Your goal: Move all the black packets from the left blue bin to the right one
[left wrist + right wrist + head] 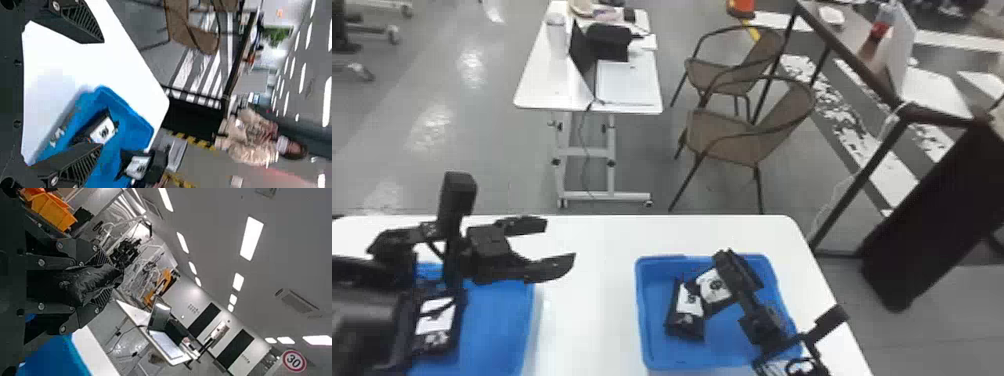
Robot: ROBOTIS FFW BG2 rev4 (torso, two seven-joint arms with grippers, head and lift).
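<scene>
The right gripper (752,317) hangs over the right blue plastic bin (644,320), clenched on a crinkled black packet (94,282), long axis running outward along its fingers; the right wrist view shows this grasp, which the arm only partly covers in the head view; the left gripper (544,247) is released, fingers apart; a white-labelled black packet (437,325) lies lengthwise near-to-far in the left blue bin (497,320).

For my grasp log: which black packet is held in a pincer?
The packet clamped in the right pincer. The others in sight lie loose: one packet in the left bin, another packet in the right bin.
</scene>
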